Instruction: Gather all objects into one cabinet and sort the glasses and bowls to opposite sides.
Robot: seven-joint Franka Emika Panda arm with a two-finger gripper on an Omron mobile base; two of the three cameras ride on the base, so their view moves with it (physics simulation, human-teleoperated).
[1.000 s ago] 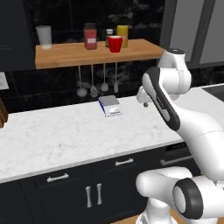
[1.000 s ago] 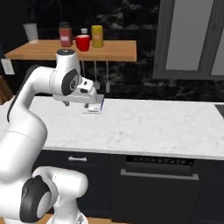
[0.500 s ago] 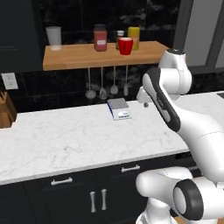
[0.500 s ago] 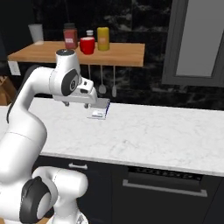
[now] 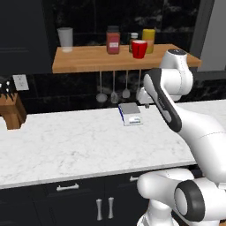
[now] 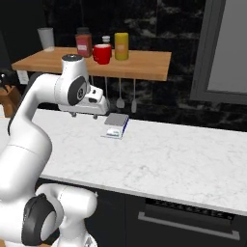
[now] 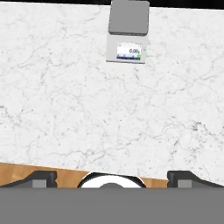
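On the wooden shelf (image 5: 88,59) stand five things: one red cup (image 5: 139,49), one pale tumbler (image 5: 65,39), one red-brown jar (image 5: 113,40), one yellow jar (image 5: 148,40) and one small shaker (image 5: 133,37) half hidden behind the cup. Four utensils (image 5: 114,88) hang below it. The counter (image 5: 66,145) carries one scale (image 5: 130,114) and one knife block (image 5: 12,110), and one wall socket (image 5: 20,82) sits above the block.
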